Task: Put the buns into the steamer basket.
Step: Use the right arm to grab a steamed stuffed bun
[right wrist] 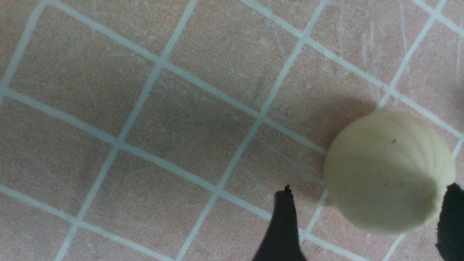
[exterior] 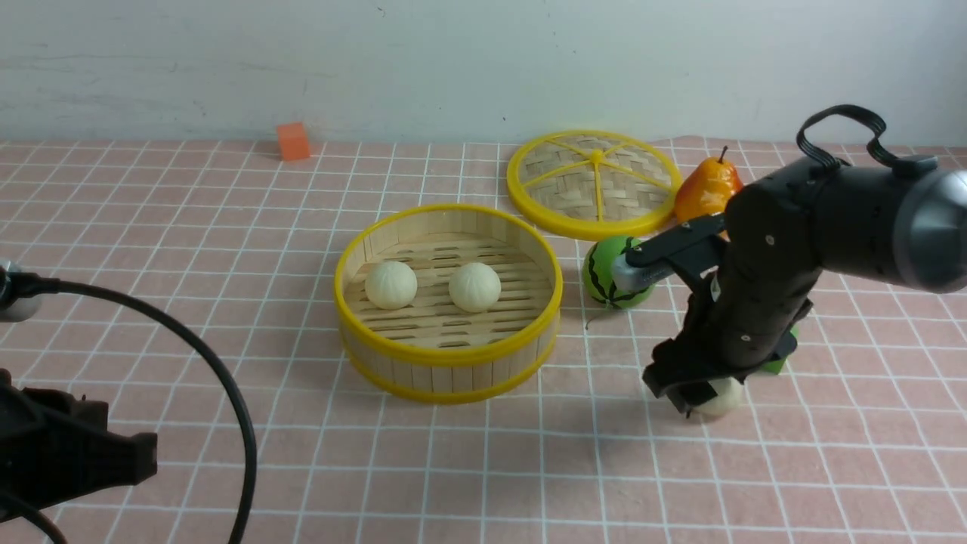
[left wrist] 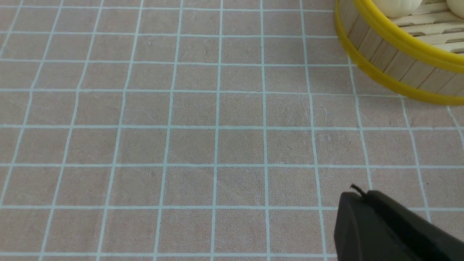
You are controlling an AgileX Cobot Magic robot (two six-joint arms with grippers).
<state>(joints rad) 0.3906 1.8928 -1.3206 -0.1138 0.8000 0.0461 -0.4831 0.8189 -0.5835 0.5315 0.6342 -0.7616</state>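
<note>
Front view: the basket (exterior: 449,355) sits mid-table with two buns (exterior: 390,285) side by side inside. Right gripper (exterior: 691,393), jaws spread, straddles the third bun (right wrist: 388,170), which rests ungripped on the cloth, well right of the basket. Left gripper (exterior: 128,461) is closed, empty, low at left. Two of three buns look done; one remains.

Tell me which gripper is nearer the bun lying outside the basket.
Right. The right gripper is down over that bun, jaws open on either side of it. The left gripper sits shut far off, on the other side of the basket.
</note>
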